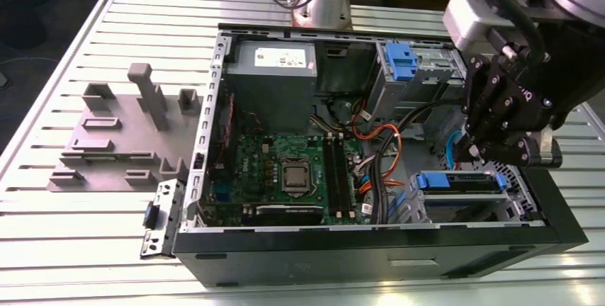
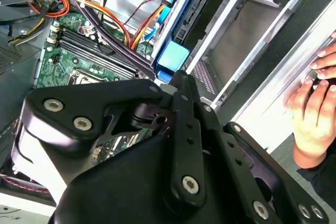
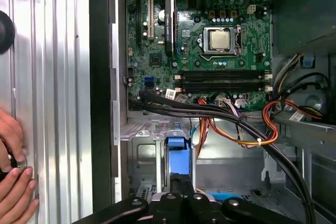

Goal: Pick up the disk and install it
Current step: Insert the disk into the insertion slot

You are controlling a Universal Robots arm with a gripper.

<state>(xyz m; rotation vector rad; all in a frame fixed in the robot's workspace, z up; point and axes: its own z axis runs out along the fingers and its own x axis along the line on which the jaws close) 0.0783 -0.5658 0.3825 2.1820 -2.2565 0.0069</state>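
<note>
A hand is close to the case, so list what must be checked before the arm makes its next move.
1. People: not ok, a hand rests on the table right beside the case.
2. Aim: ok, the pincer hangs over the disk.
3. Seating of the disk: cannot tell.
4. Clearance: cannot tell, black and orange cables pass close to the pincer.

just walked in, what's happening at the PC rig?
The arm's black end effector hangs over the open black computer case, right above the flat silver-grey disk with blue plastic rails, which lies in the drive bay at the exterior view's right. A person's hand rests on the ribbed metal table beside the case.
</note>
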